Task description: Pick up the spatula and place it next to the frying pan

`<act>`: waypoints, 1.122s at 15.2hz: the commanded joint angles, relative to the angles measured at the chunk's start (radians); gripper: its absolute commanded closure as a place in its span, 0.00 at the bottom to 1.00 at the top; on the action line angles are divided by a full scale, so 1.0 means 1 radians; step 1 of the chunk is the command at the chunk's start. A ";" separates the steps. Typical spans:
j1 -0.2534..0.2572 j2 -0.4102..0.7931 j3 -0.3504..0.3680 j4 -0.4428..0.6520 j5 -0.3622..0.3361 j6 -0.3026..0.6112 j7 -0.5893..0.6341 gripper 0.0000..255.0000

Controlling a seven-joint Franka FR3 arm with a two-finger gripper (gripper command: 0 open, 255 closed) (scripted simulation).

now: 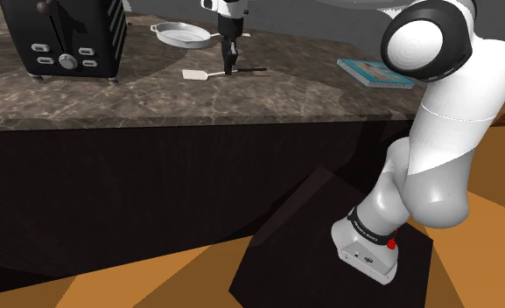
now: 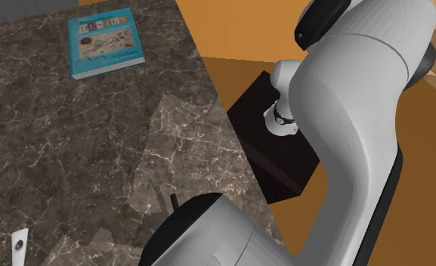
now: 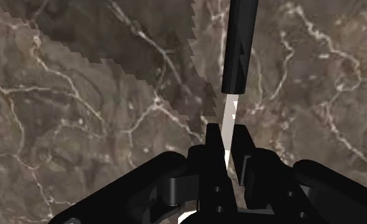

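A brown marbled table [image 1: 268, 101] with a dark front runs across the shoulder view, with an orange-brown floor below it. At its far left stands a black toaster [image 1: 66, 35]. To the right of the toaster is a pale frying pan [image 1: 185, 33], and a teal book [image 1: 377, 72] lies near the right edge. The spatula [image 1: 195, 74] lies just in front of the pan, its white blade towards the toaster and its black handle towards the book. The end effector [image 1: 231, 68] points straight down onto its middle. In the second exterior view the white arm [image 2: 360, 128] fills much of the right side, the book lies at the upper left and the dark stand [image 2: 273, 155] is beside the table edge. In the wrist view the fingers [image 3: 212, 147] are drawn in almost together, clasping the spatula's thin pale neck, and the handle runs away from them.
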 commanded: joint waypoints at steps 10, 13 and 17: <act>-0.007 0.006 -0.001 0.076 0.002 -0.070 0.001 0.00; -0.017 0.018 -0.002 0.153 0.007 -0.136 0.000 0.00; -0.017 0.018 -0.002 0.153 0.007 -0.136 0.000 0.00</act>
